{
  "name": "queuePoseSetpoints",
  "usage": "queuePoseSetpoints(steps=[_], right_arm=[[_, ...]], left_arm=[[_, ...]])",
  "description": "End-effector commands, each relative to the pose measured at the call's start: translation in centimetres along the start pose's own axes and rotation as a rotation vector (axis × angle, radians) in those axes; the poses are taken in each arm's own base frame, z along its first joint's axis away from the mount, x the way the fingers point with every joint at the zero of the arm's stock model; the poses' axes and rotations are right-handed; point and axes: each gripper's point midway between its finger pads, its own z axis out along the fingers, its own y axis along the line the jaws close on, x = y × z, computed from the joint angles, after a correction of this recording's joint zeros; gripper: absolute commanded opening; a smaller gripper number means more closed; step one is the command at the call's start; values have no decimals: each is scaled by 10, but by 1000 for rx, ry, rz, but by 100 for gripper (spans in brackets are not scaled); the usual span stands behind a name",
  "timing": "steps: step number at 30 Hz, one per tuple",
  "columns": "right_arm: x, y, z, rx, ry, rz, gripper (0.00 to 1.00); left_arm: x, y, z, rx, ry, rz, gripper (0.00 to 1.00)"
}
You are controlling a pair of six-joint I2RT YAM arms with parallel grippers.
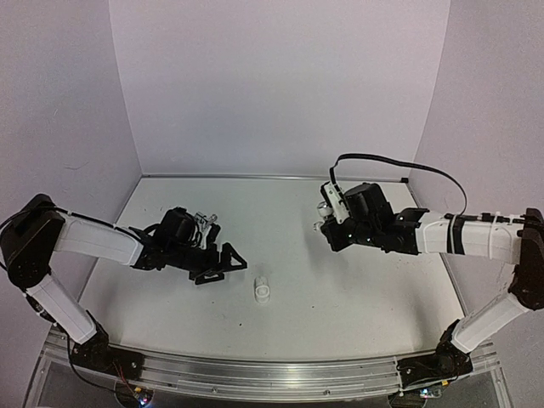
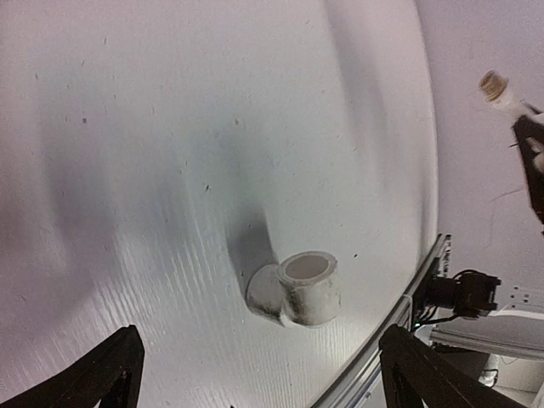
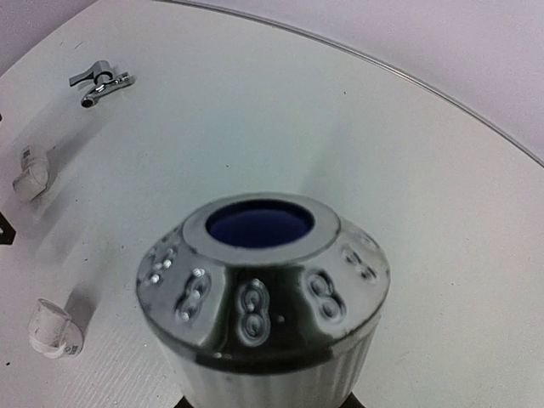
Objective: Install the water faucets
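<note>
A short white faucet fitting [image 1: 262, 291] lies on the table just right of my left gripper [image 1: 223, 268]. That gripper is open and empty. In the left wrist view the fitting [image 2: 297, 289] lies ahead of the gripper [image 2: 263, 382], clear of both fingers [image 2: 106, 374]. My right gripper [image 1: 327, 214] hovers over the right half of the table. It is shut on a ribbed grey-white faucet part [image 3: 263, 289] with a blue hollow top. The silver pronged piece [image 3: 102, 82] lies far left, behind the left gripper [image 1: 206, 223].
Two small white fittings [image 3: 32, 174] [image 3: 53, 330] show on the table in the right wrist view. A metal rail [image 1: 255, 370] runs along the near edge of the table. Walls close in the back and both sides.
</note>
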Motion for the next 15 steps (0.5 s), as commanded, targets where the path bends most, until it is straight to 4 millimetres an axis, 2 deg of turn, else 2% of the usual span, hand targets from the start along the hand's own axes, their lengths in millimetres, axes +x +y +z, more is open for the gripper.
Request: queuePoseSetpoints(steps=[1, 3, 5, 6, 11, 14, 15], right_arm=[[-24, -16, -21, 81, -89, -30, 0], [-26, -18, -25, 88, -99, -18, 0], [-27, -24, -25, 120, -101, 0, 0], [-27, -26, -25, 134, -96, 13, 0], [-25, -37, -38, 175, -102, 112, 1], [-25, -42, -50, 182, -126, 141, 9], [-26, -45, -53, 197, -133, 148, 8]], left_arm=[[8, -25, 20, -201, 44, -112, 99], [16, -29, 33, -279, 81, -138, 99], [22, -23, 35, -402, 95, -145, 99], [19, -24, 36, -435, 88, -146, 99], [19, -30, 43, -515, 97, -188, 99], [22, -28, 45, -577, 113, -198, 99], [24, -29, 47, -582, 124, -197, 98]])
